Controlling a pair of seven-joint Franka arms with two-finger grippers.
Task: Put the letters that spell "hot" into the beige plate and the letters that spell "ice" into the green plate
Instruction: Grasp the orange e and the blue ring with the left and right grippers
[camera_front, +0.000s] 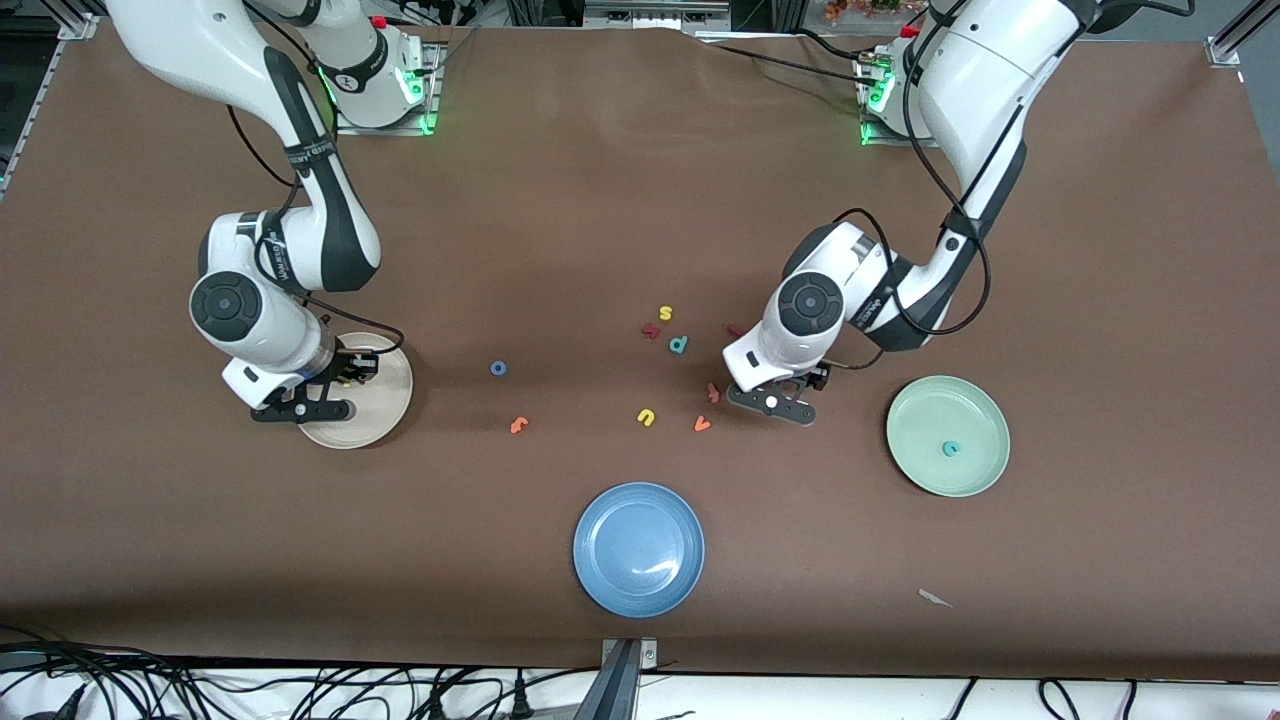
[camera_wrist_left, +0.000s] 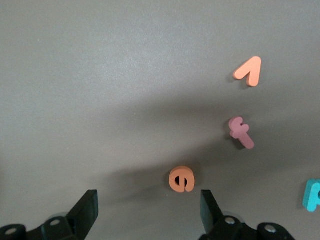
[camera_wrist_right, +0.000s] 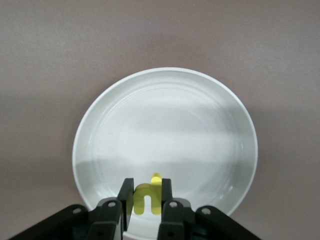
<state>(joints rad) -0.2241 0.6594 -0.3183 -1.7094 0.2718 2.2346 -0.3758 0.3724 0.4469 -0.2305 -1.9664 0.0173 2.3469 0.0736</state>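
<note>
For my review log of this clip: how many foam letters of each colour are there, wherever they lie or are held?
Yellow: 3 (yellow s, yellow u, yellow h)
Orange: 3 (orange t, orange v, orange e)
Dark red: 3 (dark-red blocky letter, dark-red bar, dark-red f-shaped letter)
Teal: 2 (teal p, teal c)
Blue: 1 (blue ring o)
Total: 12 foam letters

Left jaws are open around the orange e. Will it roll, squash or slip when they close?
The orange e looks like a small, thick foam cutout lying flat on the table, so a nudge is unlikely to tip or roll it. It is probably very light and may skid on the table. Foam likely squashes a little, giving the left gripper fair hold.
</note>
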